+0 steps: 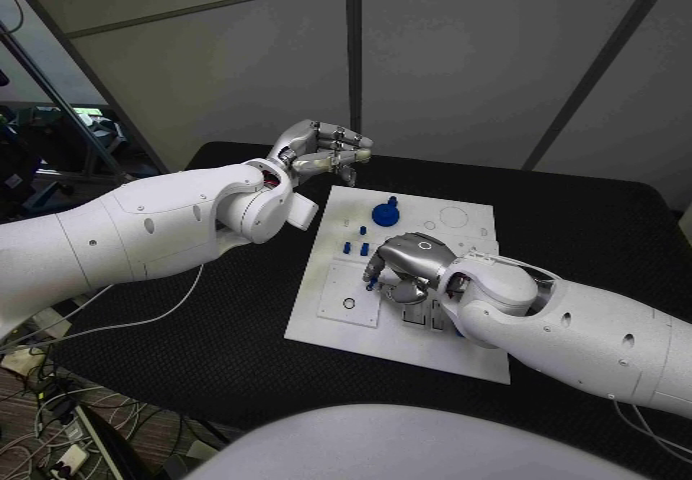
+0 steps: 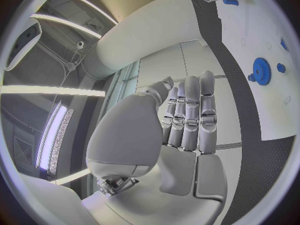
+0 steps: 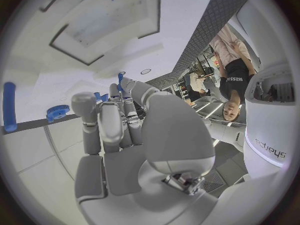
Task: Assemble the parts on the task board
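Right hand (image 1: 407,268) low over board (image 1: 327,318), grip unclear; left hand (image 1: 320,150) empty, spread. Gear (image 1: 385,213) seated, pegs (image 1: 355,246) apparently loose: assembly probably early.

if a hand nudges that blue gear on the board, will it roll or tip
The blue gear looks flat and disc-shaped, lying low on the task board, so it would probably slide rather than tip. It seems rigid and likely light. Only on edge might it roll.

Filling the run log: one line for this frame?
left hand: raised off board, holds nothing | right hand: low over task board, fingers at small blue parts | blue gear: on board, untouched
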`<action>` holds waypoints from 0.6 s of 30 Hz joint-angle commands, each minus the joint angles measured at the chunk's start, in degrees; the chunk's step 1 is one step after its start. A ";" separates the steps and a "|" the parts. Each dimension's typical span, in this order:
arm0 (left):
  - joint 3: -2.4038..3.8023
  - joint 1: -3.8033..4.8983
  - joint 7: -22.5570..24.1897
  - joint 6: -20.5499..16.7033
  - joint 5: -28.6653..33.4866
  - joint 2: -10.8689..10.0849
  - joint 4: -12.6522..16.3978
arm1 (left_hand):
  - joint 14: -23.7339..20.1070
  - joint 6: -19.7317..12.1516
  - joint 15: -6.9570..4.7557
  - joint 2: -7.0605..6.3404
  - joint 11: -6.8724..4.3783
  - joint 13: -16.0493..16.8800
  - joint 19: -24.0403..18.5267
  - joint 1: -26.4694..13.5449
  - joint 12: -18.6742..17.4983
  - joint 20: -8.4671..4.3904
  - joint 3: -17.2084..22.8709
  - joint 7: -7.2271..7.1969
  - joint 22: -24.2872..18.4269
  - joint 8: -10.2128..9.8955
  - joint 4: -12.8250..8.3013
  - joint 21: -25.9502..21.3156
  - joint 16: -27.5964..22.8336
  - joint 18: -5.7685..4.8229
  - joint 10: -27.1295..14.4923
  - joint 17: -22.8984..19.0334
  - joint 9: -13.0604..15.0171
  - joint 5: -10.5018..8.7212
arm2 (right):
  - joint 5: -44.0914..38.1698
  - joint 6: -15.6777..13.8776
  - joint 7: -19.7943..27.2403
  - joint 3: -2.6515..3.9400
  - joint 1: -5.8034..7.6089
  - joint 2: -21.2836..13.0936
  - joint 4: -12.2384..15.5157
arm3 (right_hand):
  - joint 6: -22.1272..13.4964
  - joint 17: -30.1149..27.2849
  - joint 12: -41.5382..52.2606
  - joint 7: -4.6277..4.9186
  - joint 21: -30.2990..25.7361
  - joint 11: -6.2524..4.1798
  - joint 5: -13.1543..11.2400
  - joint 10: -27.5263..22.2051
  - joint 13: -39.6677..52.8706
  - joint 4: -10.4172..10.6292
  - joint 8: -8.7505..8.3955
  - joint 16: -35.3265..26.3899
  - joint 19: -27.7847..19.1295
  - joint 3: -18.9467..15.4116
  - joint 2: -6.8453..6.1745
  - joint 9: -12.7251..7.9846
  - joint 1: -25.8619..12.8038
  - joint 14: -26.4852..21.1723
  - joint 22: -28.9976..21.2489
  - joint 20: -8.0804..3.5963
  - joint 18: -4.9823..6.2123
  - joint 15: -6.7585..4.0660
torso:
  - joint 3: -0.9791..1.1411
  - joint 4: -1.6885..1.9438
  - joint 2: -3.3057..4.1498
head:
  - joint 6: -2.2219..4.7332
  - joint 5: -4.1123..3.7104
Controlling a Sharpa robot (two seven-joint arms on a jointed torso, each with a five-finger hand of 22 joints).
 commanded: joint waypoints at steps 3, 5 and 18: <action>0.03 0.10 0.35 0.73 0.13 0.03 0.03 | -0.27 -0.23 0.29 0.39 -0.04 0.06 -0.05 -0.17 0.36 0.26 -0.06 -0.03 -0.06 0.31 -0.29 -0.21 -0.25 -0.82 -0.35 -0.08 0.07 -0.29 | -0.23 1.12 0.34 -0.10 -0.17 0.22 -0.23 | 0.10 -0.05 0.14 0.33 0.20 0.02 0.37 0.46 0.08 0.02 -0.39 0.22 0.39 0.20 0.26 -0.02 -0.08 1.89 0.06 0.08 -0.38 -0.13 | 0.00 0.03 0.06 | 0.00 -0.01; 0.03 0.10 0.32 0.77 0.13 0.03 0.04 | -0.27 -0.23 0.29 0.39 -0.04 0.06 -0.05 -0.17 0.36 0.26 -0.06 -0.03 -0.06 0.31 -0.29 -0.21 -0.25 -0.82 -0.35 -0.08 0.07 -0.29 | -0.23 1.20 0.28 -0.10 -0.19 0.28 -0.29 | 0.10 -0.05 0.14 0.33 0.20 0.02 0.37 0.46 0.08 0.02 -0.39 0.22 0.39 0.20 0.26 -0.02 -0.08 1.89 0.06 0.08 -0.38 -0.13 | -0.01 0.04 0.04 | 0.00 -0.01; 0.03 0.10 0.19 0.92 0.13 -0.02 0.04 | -0.27 -0.23 0.29 0.39 -0.04 0.06 -0.05 -0.17 0.36 0.26 -0.06 -0.03 -0.06 0.31 -0.29 -0.21 -0.25 -0.82 -0.35 -0.08 0.07 -0.29 | -0.44 1.95 0.32 -0.15 -0.28 0.38 -0.20 | 0.09 -0.15 0.11 0.36 0.22 0.04 0.44 0.46 0.08 0.04 -0.41 0.19 0.36 0.19 0.28 -0.02 -0.13 1.86 0.06 0.10 -0.38 -0.11 | 0.00 -0.02 -0.01 | 0.00 0.21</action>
